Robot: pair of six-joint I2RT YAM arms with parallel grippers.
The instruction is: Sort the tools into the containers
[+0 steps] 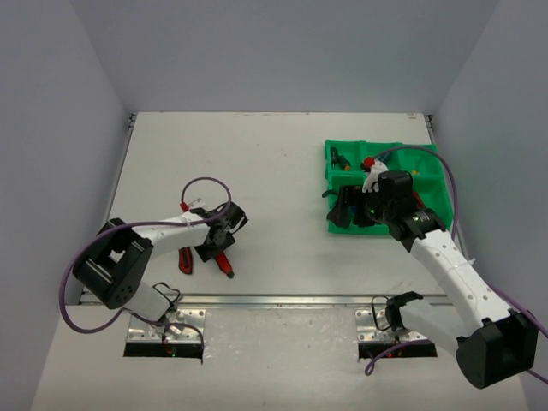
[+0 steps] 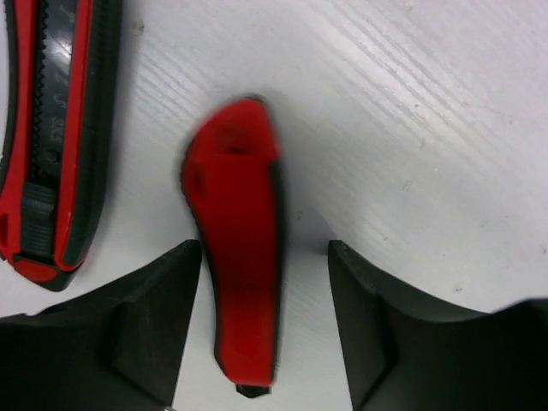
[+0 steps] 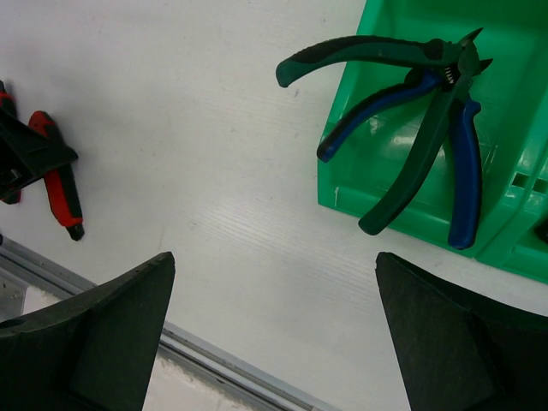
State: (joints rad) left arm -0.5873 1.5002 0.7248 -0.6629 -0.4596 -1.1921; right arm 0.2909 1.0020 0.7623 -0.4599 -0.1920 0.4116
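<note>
- The left gripper (image 2: pixel 265 250) is unclenched and grasps nothing. It straddles a curved red plastic tool handle (image 2: pixel 235 188) lying on the white table (image 2: pixel 428 128).
- One finger (image 2: pixel 385 334) stands clear of that handle. The other sits just beside it, and I cannot tell whether they touch.
- Outside that nearer finger lies a red-and-black utility knife (image 2: pixel 51 137), apart from the handle.
- The right gripper (image 3: pixel 274 259) is spread wide and empty.
- Ahead of it, off to one side, dark green-handled pliers (image 3: pixel 377 50) and blue-handled pliers (image 3: pixel 467 171) lie in a bright green plastic tray (image 3: pixel 342 193), their handles overhanging its wall.
</note>
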